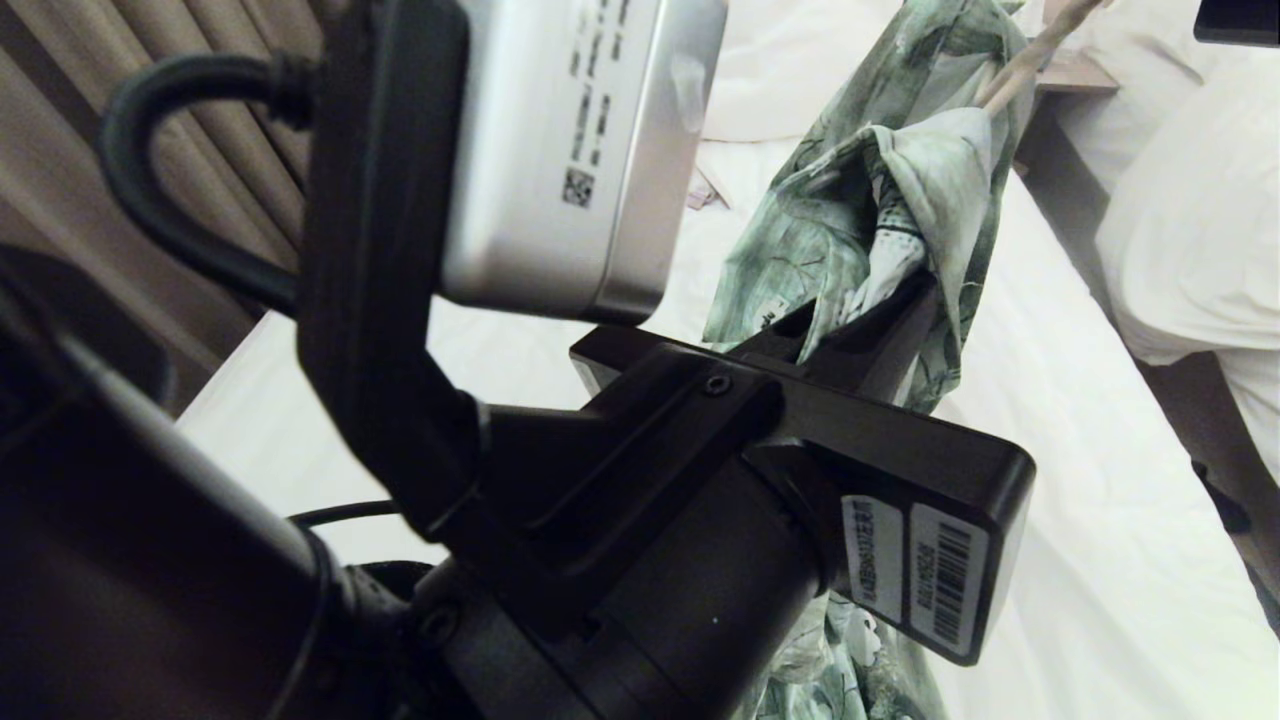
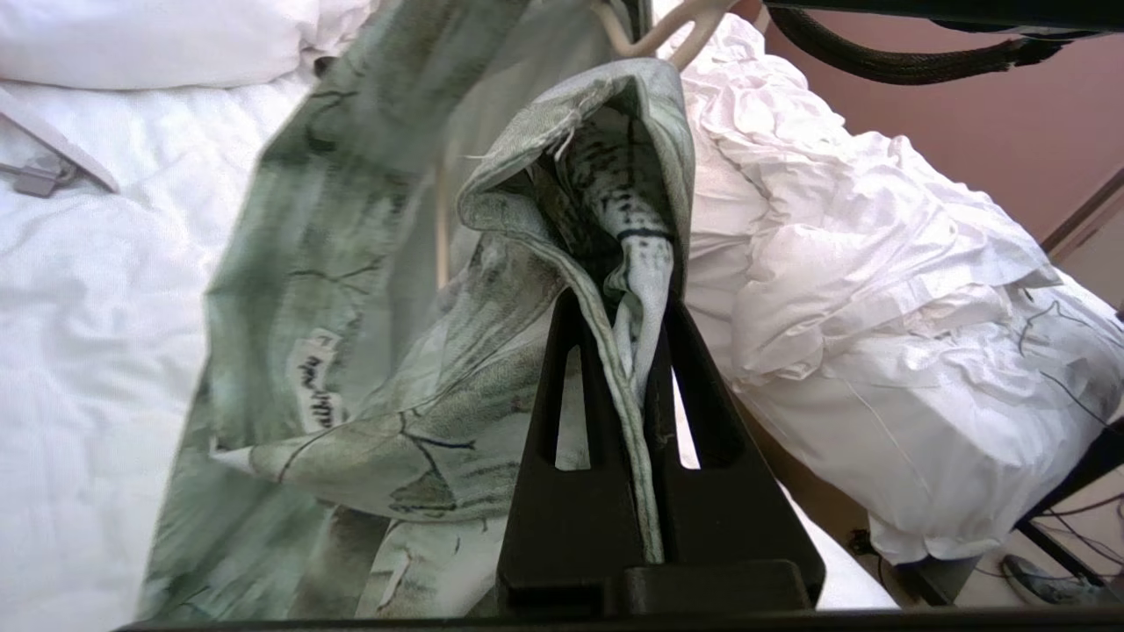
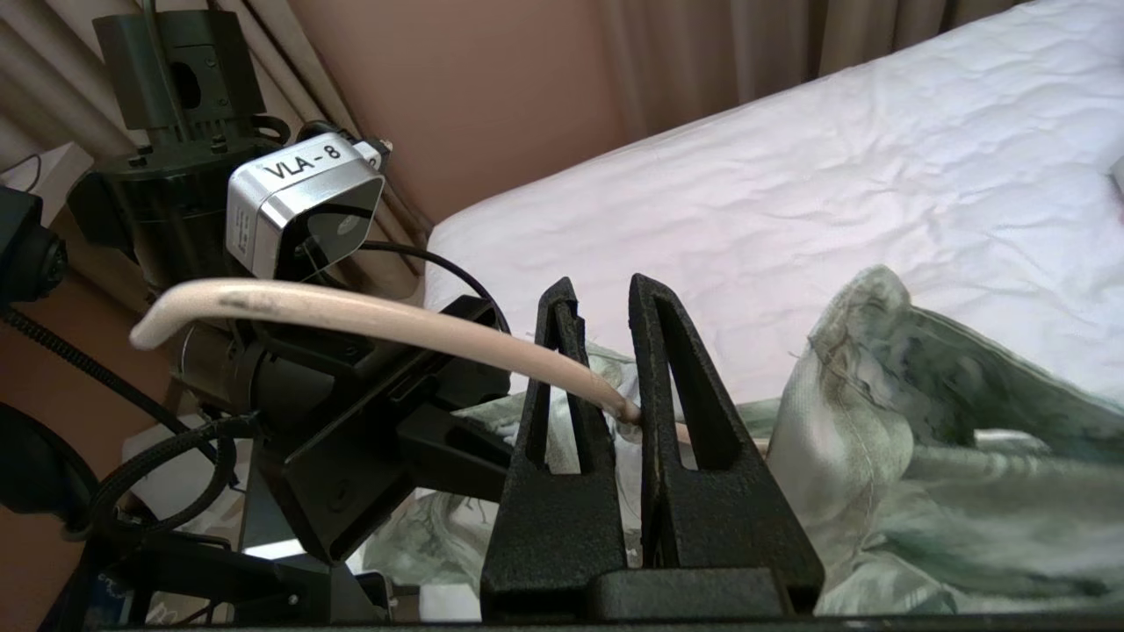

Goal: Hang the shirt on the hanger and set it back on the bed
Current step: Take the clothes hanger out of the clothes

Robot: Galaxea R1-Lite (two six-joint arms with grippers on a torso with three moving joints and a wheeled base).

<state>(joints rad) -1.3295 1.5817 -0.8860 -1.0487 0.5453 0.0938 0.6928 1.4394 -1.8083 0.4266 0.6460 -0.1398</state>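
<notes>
The green and white shirt hangs bunched in the air above the bed. My left gripper is shut on a folded edge of it; in the left wrist view the hem runs down between the closed jaws of that gripper. The cream hanger curves out of the shirt, and my right gripper is shut on its thin rod. The hanger pokes out at the shirt's top, partly inside the fabric. The hanger's hook is in view.
My left arm with its wrist camera fills the near left of the head view. A neighbouring bed with a rumpled duvet lies across a narrow gap. A flat white hanger and pillows lie at the bed's head. Curtains hang left.
</notes>
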